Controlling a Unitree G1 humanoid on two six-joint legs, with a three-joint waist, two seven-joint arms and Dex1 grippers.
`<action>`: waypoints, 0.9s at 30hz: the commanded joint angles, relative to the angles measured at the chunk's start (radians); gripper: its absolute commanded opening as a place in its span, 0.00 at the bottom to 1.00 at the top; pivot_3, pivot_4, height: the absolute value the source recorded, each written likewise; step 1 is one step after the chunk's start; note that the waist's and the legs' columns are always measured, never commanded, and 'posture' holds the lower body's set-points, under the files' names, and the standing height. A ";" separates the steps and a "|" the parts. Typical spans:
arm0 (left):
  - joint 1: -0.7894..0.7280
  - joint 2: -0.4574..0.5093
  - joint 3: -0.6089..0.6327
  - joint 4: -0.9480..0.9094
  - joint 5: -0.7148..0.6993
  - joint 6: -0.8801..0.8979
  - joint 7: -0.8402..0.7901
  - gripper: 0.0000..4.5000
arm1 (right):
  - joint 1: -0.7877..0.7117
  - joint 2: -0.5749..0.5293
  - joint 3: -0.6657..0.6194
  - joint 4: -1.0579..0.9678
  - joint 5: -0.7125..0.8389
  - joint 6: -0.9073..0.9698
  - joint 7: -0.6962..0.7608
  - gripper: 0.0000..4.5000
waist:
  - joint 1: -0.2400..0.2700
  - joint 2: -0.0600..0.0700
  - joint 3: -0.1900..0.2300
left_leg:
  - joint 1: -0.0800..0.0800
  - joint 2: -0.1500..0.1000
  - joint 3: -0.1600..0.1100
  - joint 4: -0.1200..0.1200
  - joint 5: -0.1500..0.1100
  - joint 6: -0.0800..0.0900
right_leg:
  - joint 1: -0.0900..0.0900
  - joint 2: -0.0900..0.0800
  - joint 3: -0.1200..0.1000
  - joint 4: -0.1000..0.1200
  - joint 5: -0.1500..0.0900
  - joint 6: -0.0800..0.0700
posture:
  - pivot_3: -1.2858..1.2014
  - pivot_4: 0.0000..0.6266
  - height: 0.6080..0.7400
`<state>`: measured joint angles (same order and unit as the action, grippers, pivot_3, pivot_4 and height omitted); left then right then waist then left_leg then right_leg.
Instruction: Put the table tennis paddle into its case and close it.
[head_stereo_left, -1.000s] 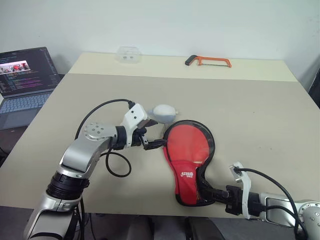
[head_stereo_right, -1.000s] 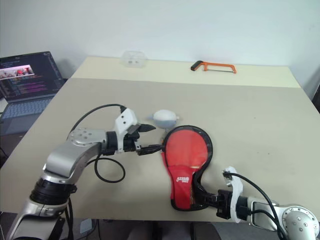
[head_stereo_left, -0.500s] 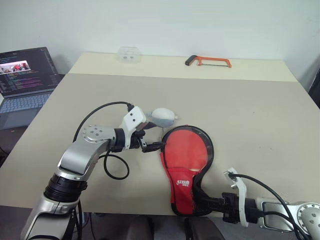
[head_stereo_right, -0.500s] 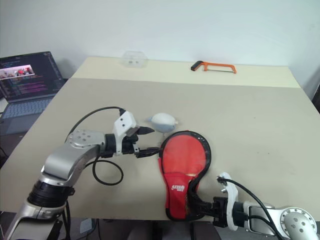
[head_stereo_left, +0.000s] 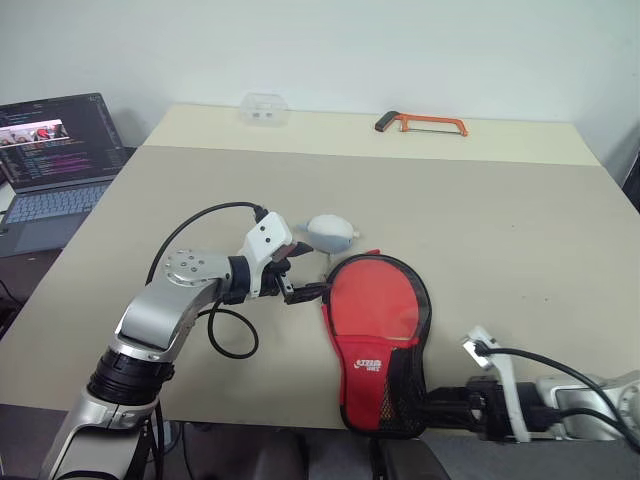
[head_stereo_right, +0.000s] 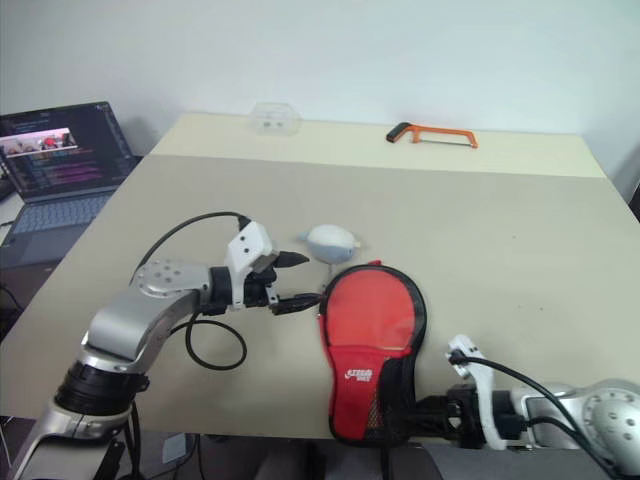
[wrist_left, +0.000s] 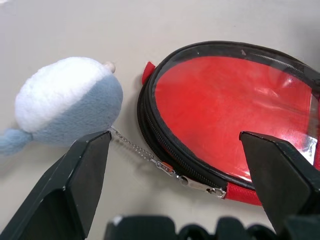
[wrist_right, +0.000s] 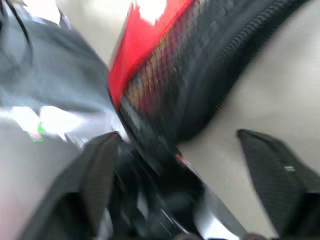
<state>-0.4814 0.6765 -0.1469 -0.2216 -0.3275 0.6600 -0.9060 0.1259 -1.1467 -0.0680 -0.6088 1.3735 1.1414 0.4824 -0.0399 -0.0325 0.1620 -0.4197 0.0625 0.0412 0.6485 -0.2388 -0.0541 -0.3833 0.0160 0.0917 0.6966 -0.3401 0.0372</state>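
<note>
The case (head_stereo_left: 375, 320) lies flat on the table, red side up, and its black mesh handle end (head_stereo_left: 395, 400) reaches the front edge. Red shows behind its clear window (wrist_left: 225, 105); I cannot tell the table tennis paddle apart from the case. My left gripper (head_stereo_left: 307, 272) is open just left of the case's round end, with the zip pull (wrist_left: 200, 186) between its fingers, untouched. My right gripper (head_stereo_left: 442, 406) is open beside the handle end, which lies blurred just ahead of its fingers (wrist_right: 272, 165).
A white and pale blue plush toy (head_stereo_left: 330, 230) sits just behind the case, joined to the zip pull by a thin chain (wrist_left: 135, 147). An orange hacksaw (head_stereo_left: 420, 123) and a clear plastic box (head_stereo_left: 262, 107) lie at the far edge. A laptop (head_stereo_left: 50, 150) stands off to the left.
My right gripper has opened, let go of the case's handle end and drawn back to the right. The case was pulled slightly toward the front edge. The left arm has stayed still.
</note>
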 joint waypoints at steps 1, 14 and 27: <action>-0.037 0.000 0.042 0.029 -0.001 -0.033 0.004 1.00 | 0.067 -0.172 -0.091 0.011 -0.363 -0.287 0.395 1.00 | 0.006 0.000 0.000 | 0.000 0.000 -0.001 0.000 0.000 0.000 | 0.001 0.000 -0.001 0.000 0.000 0.000 | 0.52 0.24 1.00; -0.291 -0.099 0.014 0.325 0.104 -0.157 0.068 1.00 | -0.563 0.480 0.248 0.152 -0.683 -0.405 0.034 1.00 | 0.009 -0.007 0.008 | -0.002 0.001 -0.009 0.009 0.000 0.000 | 0.006 0.002 -0.007 0.001 0.001 -0.002 | 0.52 0.24 1.00; -0.542 -0.269 -0.072 0.776 0.239 -0.391 -0.012 1.00 | -0.470 0.776 0.355 0.413 -0.988 -0.519 -0.069 1.00 | 0.037 -0.006 0.008 | -0.014 0.000 -0.009 0.016 0.000 0.000 | -0.006 0.000 -0.013 0.007 0.001 -0.002 | 0.52 0.24 1.00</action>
<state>-0.9883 0.4184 -0.2152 0.5302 -0.1001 0.3016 -0.9072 -0.3480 -0.3802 0.2959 -0.2032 0.4035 0.6337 0.4134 -0.0031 -0.0388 0.1696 -0.4331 0.0621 0.0316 0.6648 -0.2388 -0.0538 -0.3891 0.0161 0.0784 0.7045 -0.3388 0.0350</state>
